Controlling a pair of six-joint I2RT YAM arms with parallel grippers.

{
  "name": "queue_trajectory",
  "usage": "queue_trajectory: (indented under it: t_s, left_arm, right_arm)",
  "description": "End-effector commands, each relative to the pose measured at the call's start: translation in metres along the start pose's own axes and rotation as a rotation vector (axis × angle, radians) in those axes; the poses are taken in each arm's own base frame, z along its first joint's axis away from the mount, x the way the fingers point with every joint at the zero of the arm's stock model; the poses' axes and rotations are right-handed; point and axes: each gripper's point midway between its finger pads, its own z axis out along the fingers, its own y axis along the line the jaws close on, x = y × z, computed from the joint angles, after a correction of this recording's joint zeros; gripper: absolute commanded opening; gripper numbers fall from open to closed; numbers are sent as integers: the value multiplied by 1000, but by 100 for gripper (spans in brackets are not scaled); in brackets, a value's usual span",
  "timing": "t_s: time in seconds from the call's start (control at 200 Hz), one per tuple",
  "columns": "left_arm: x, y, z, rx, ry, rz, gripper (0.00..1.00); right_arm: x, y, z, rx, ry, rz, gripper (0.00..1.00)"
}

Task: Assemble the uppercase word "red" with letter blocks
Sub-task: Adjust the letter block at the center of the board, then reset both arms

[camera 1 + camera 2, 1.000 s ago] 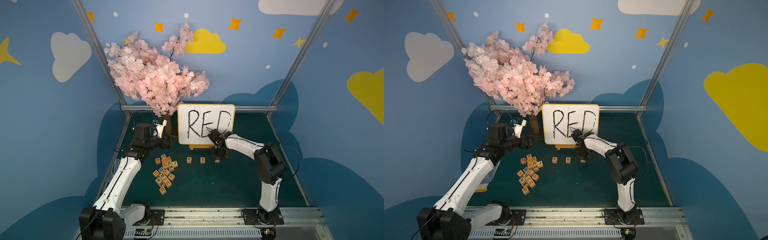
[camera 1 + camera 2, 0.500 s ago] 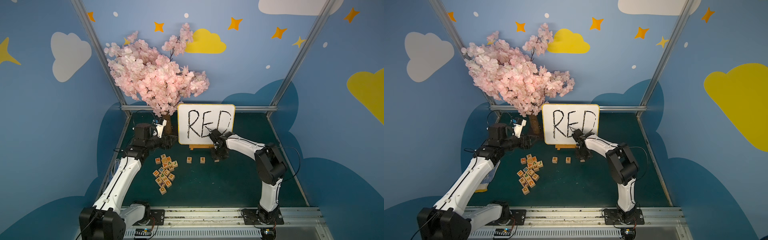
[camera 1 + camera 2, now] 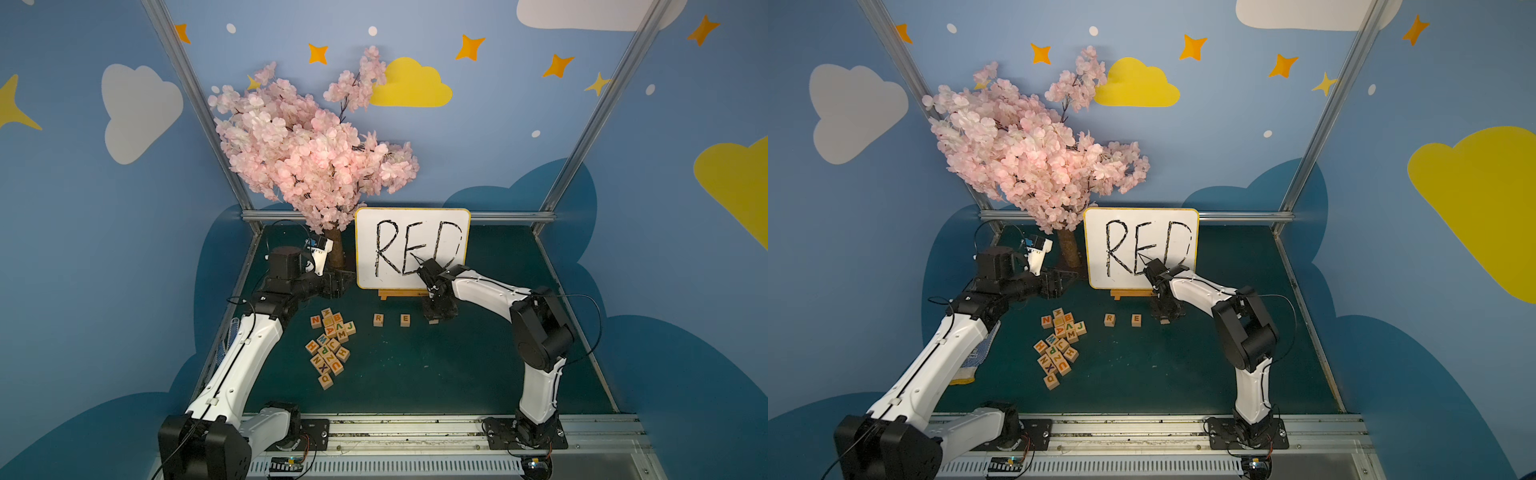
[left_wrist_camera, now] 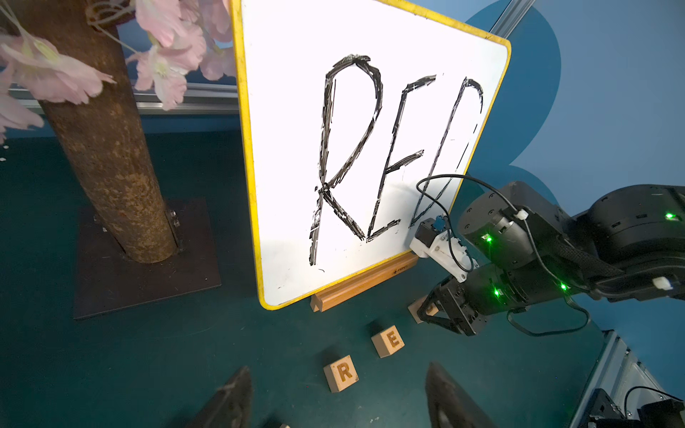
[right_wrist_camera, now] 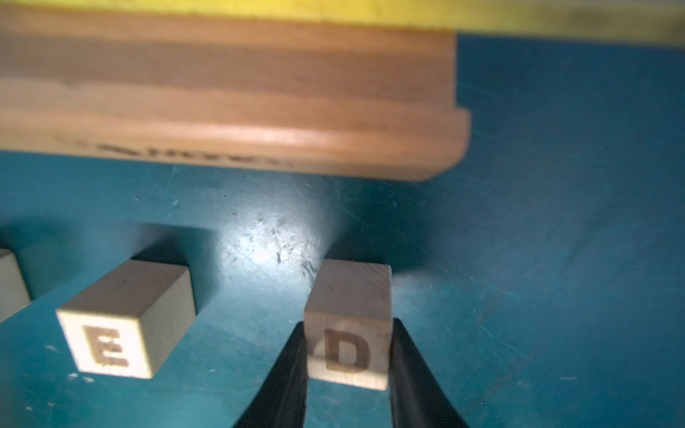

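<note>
Right wrist view: the right gripper (image 5: 348, 328) is clamped on the D block (image 5: 348, 355), one black finger (image 5: 289, 370) pressed to each side of the cube, brown letter facing the camera. I cannot tell whether the cube sits on the green table (image 5: 537, 259) or hangs just above it. The E block (image 5: 111, 348) stands near it with a clear gap between them, both in front of the wooden stand (image 5: 222, 111) that carries the whiteboard (image 3: 411, 249) with RED handwritten in black.

In both top views the R block (image 3: 378, 319), the E and the gripped D make one spaced row just in front of the board. A pile of loose letter blocks (image 3: 330, 345) lies well apart from the row, nearer the left arm.

The left gripper (image 3: 345, 286) hovers beside the trunk of the pink blossom tree (image 3: 307, 158). In the left wrist view its fingers (image 4: 233, 400) stand apart above the table, with the R block in sight between them further off
</note>
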Motion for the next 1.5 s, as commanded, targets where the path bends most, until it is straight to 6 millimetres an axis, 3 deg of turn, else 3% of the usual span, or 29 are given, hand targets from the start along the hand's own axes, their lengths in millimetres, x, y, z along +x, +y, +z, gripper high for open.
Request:
queue_trajectory:
  t_s: [0.0, 0.13, 0.456, 0.636, 0.766, 0.881, 0.996, 1.161, 1.221, 1.297, 1.377, 1.497]
  left_arm:
    - [1, 2, 0, -7, -3, 2, 73]
    - [1, 3, 0, -10, -4, 3, 73]
    - [0, 4, -2, -21, -10, 4, 75]
    - [-2, 9, -5, -56, -24, -5, 82]
    - [-6, 17, -8, -116, -45, -22, 99]
    - [-10, 30, -13, -196, -80, -60, 100]
    - [-10, 56, -21, -345, -159, -100, 100]
    - [-1, 101, -30, -561, -298, -155, 100]
    - [5, 117, -30, -639, -336, -136, 100]
    - [13, 136, -30, -738, -327, -70, 100]
    - [21, 156, -36, -855, -318, -50, 100]
    - [34, 173, -29, -874, -289, -22, 100]
  right_arm:
    - [10, 4, -1, -19, 14, 20, 29]
    - [13, 3, -2, -23, 16, 35, 25]
    - [15, 0, -6, -19, 4, 40, 27]
    - [14, -1, -5, -18, 7, 41, 37]
    - [12, -1, -10, -24, -10, 37, 48]
    - [6, -2, -27, -36, -56, 22, 57]
    - [-5, -10, -50, -27, -134, 0, 62]
    - [-32, -49, -89, 37, -314, 22, 75]
    - [-44, -71, -106, 81, -411, 39, 84]
    - [-55, -104, -123, 135, -506, 99, 87]
    - [-54, -140, -133, 195, -545, 178, 88]
    - [-50, -189, -138, 341, -642, 239, 88]
